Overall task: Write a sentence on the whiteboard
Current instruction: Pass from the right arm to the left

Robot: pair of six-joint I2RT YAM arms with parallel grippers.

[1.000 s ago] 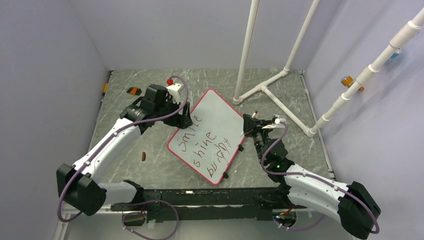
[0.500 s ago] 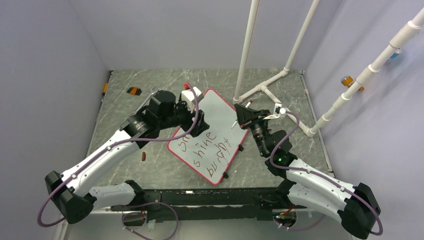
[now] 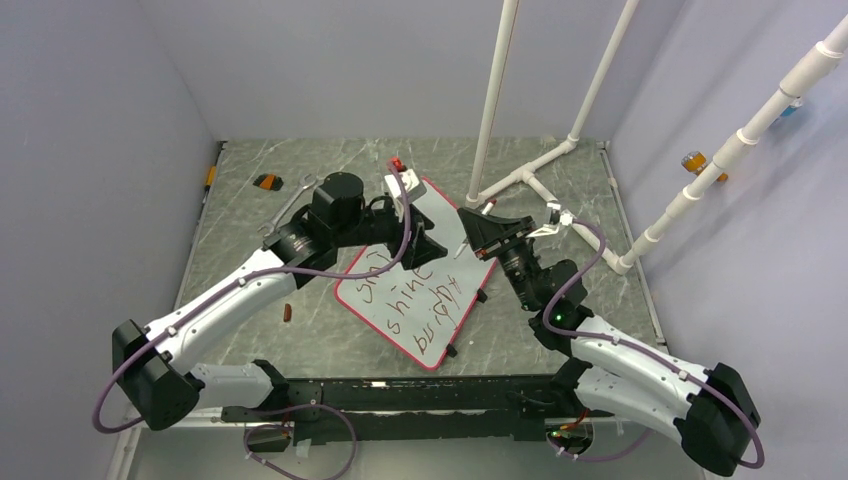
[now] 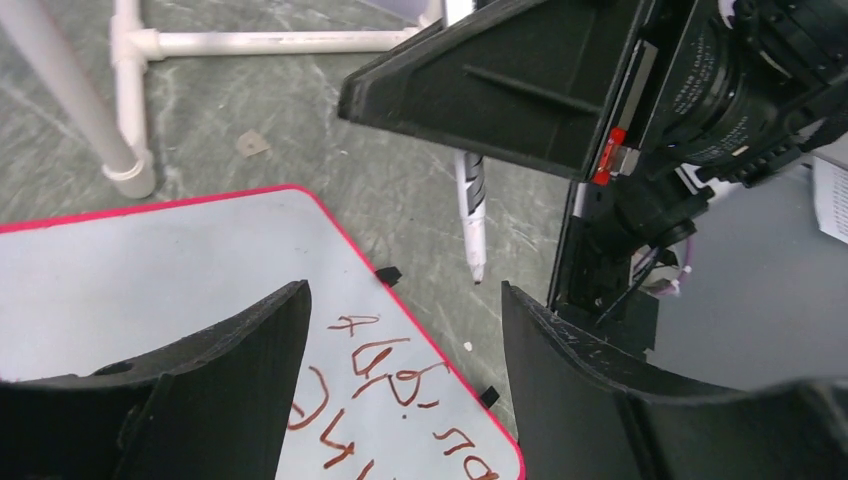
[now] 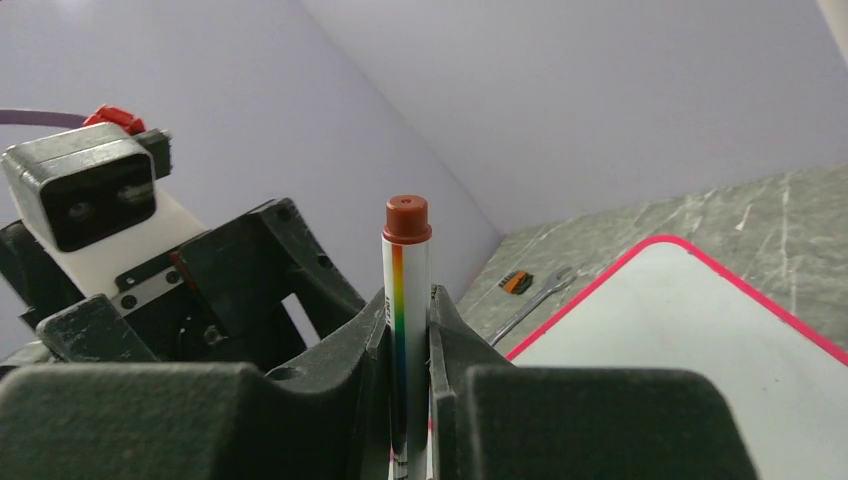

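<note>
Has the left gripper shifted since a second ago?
Yes. The left gripper moved right, from the whiteboard's left edge to over its upper middle, toward the right gripper.

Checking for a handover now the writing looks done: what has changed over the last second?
The left gripper, open, swung rightward across the whiteboard toward the right gripper, which shifted a little farther along the board's right edge with the marker it grips. Nothing was taken or released. The whiteboard, the sentence and the small brown piece beside it stayed put.
</note>
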